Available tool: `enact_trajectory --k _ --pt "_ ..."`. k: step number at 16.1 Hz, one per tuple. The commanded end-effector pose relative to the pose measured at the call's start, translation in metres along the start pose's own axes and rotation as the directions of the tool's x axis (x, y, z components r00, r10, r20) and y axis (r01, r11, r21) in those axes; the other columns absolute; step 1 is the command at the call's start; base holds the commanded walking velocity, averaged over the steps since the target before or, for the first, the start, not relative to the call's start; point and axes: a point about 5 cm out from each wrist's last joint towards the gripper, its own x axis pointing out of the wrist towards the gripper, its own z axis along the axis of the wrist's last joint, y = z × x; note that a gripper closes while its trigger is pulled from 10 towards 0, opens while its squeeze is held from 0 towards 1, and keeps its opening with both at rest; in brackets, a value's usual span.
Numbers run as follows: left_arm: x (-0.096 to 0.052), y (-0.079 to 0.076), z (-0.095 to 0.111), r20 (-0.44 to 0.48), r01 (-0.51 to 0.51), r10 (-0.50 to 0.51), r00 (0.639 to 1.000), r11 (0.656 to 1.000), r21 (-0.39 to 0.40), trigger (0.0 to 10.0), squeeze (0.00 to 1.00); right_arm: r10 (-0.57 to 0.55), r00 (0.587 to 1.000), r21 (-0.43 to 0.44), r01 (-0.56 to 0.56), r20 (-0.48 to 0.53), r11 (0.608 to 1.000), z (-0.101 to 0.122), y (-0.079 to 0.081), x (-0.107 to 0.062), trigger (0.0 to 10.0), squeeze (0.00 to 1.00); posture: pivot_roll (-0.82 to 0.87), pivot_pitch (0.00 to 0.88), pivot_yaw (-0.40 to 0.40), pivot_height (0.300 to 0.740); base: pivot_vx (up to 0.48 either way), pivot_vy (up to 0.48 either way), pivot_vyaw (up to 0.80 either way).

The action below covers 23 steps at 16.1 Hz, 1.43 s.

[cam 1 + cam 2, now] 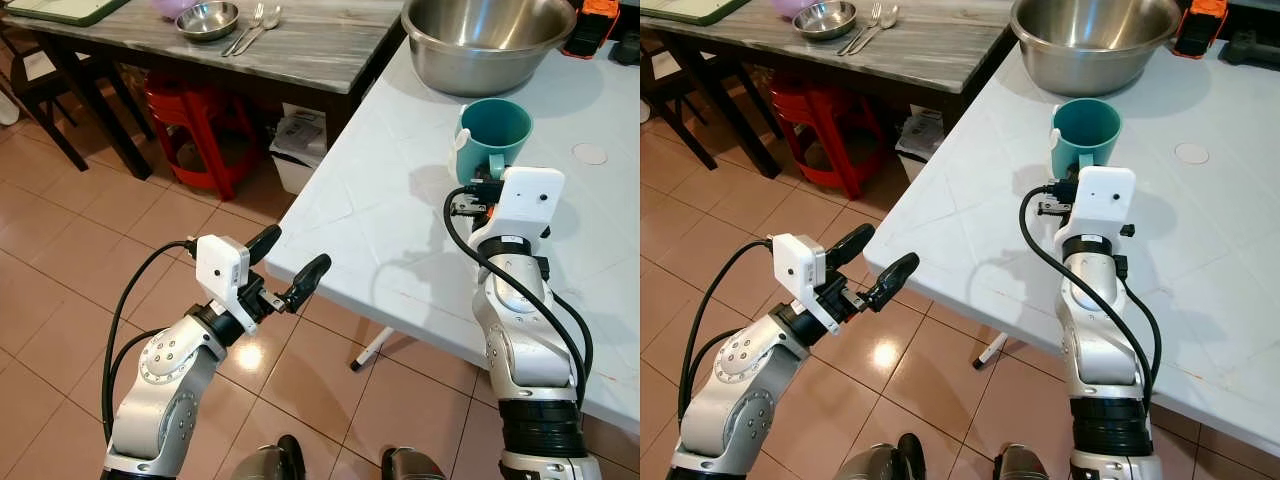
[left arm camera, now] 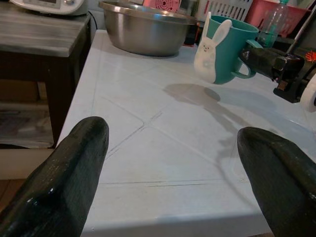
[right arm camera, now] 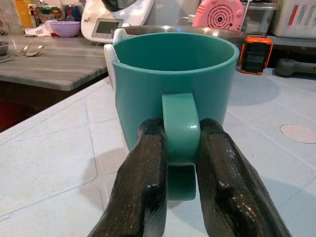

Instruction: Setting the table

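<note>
White tiled table (image 1: 400,215): one upright teal plastic mug with a white rabbit figure (image 1: 493,138), held above the table near a large stainless steel mixing bowl (image 1: 487,40). Right gripper (image 3: 180,163): fingers pressed against both sides of the mug's handle. Left gripper (image 1: 285,265): fingers spread, empty, at the table's near corner. Grey marble-topped table (image 1: 300,45) beyond: small steel bowl (image 1: 207,19), fork and spoon (image 1: 255,27).

Home kitchen/dining: steel mixing bowl (image 1: 487,40), cutlery (image 1: 254,26), tiled floor (image 1: 90,250).
</note>
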Motion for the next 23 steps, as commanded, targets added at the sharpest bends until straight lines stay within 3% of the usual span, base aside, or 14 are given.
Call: enact_trajectory --k 1,18,19,20,23 --pt "-0.004 0.002 0.000 -0.006 -0.010 0.011 1.000 1.000 0.012 10.0 0.00 0.010 1.000 0.009 -0.011 0.017 1.000 0.005 0.003 -0.002 10.0 0.00 -0.14 0.181 0.065 0.740 0.000 0.000 0.00" --pt "-0.004 0.002 0.000 -0.006 -0.010 0.011 1.000 1.000 0.012 10.0 0.00 0.010 1.000 0.009 -0.011 0.017 1.000 0.005 0.003 -0.002 10.0 0.00 -0.14 0.181 0.065 0.740 0.000 0.000 0.00" --pt "0.000 0.016 -0.004 -0.016 -0.133 0.133 0.991 0.991 0.019 10.0 0.00 0.027 1.000 0.028 -0.027 0.016 0.999 0.005 0.006 -0.003 10.0 0.00 -0.16 0.158 0.069 0.740 0.000 0.000 -0.79" --pt "0.007 0.034 -0.009 -0.027 -0.295 0.295 0.955 0.955 0.025 10.0 0.00 0.029 0.999 0.043 -0.030 0.018 0.999 0.004 0.007 -0.005 10.0 0.00 -0.16 0.157 0.070 0.740 0.000 0.000 -0.79" --pt "0.007 0.034 -0.010 -0.030 -0.297 0.297 0.954 0.955 0.025 10.0 0.00 0.030 0.999 0.041 -0.031 0.022 0.999 0.004 0.007 -0.005 10.0 0.00 -0.16 0.155 0.069 0.740 0.000 0.000 -0.42"
